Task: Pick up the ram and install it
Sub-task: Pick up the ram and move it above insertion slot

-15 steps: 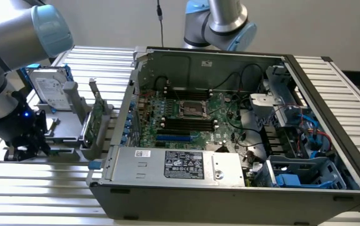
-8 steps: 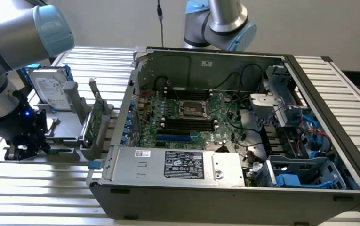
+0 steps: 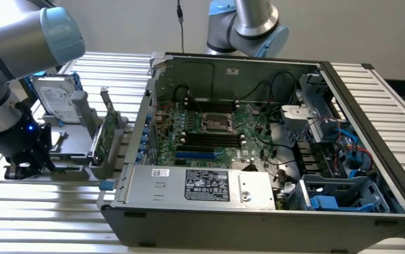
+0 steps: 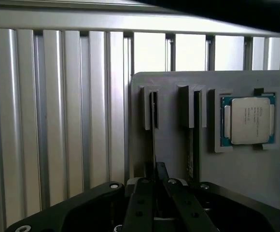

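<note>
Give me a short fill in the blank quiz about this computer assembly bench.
1. The black end effector is shut on the thin ____ stick standing in the grey slotted holder.
2. The silver hard drive stands to the exterior view's ____ of the black computer case.
3. The case's side is ____, showing the green motherboard.
Answers: ram; left; open.

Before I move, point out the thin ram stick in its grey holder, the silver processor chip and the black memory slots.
thin ram stick [image 4: 154,116]: wrist view, narrow edge.
silver processor chip [image 4: 248,119]: wrist view, lid centre.
black memory slots [image 3: 213,139]: exterior view, middle slot.
</note>
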Robot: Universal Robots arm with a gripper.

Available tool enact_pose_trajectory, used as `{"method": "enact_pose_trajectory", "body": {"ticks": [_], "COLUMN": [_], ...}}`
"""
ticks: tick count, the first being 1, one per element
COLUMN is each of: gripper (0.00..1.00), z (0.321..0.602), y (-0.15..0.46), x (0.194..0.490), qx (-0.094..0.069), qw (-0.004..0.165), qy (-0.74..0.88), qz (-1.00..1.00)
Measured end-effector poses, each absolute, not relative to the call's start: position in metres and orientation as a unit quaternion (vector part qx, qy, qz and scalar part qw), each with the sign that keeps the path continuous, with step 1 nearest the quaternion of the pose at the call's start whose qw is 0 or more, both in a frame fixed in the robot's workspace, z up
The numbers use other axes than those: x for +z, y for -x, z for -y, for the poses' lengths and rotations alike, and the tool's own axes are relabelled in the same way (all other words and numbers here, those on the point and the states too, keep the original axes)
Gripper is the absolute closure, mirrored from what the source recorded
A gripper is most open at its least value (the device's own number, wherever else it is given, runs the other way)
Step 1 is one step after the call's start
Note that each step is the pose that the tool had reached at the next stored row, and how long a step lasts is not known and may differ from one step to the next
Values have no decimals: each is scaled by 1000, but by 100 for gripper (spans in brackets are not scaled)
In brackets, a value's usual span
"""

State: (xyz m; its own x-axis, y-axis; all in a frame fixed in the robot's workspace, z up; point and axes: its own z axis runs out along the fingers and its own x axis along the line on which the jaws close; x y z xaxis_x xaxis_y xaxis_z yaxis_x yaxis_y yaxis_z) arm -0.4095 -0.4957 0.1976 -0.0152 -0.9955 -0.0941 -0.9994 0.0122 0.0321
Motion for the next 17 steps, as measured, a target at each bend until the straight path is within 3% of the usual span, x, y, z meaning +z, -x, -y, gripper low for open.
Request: {"method": "enact_pose_trajectory", "body": {"ticks": [17], "gripper": [87], "z": [495], "y": [408], "x": [201], "qx": [45], "qw": [22], "qy": [688], "qz": [-724]}}
